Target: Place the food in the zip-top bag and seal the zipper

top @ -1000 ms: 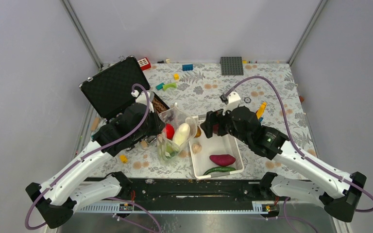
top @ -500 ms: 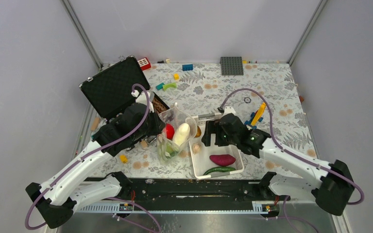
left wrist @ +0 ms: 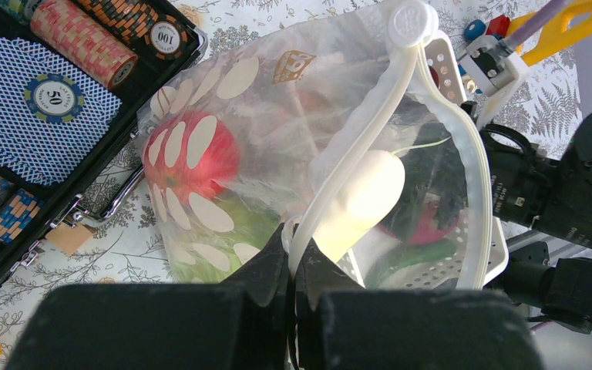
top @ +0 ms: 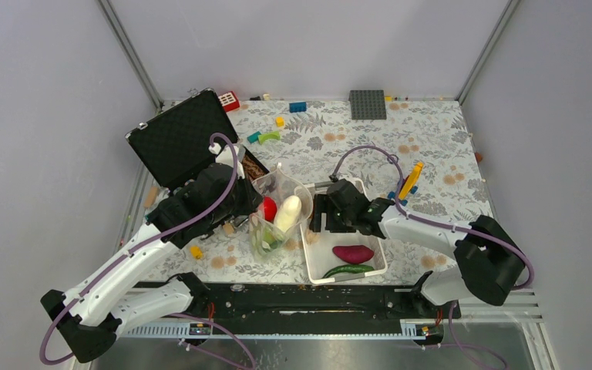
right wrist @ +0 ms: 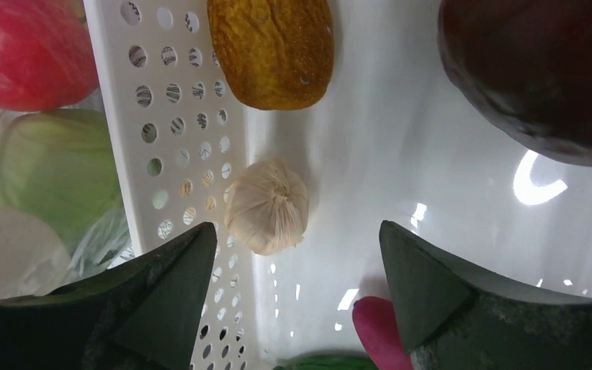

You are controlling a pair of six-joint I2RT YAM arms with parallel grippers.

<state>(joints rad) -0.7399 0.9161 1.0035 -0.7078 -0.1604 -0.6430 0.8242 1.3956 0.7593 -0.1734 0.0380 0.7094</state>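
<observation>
One risk: the open right fingers (right wrist: 162, 301) flanking the garlic bulb (right wrist: 266, 206) may snag the basket wall (right wrist: 171, 116) at 9 o'clock, while the left fingers (left wrist: 266, 270) stay out of it, clenched on the zip-top bag (left wrist: 223, 131).

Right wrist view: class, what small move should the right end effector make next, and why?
Probably lower the right end effector straight down around the garlic bulb. Its jaws stand open above the bulb, which lies free on the white basket floor, nearer one finger, beside the perforated wall; nothing is gripped yet.

Open zip-top bag (left wrist: 277, 85), food (left wrist: 358, 200) seemingly inside
</observation>
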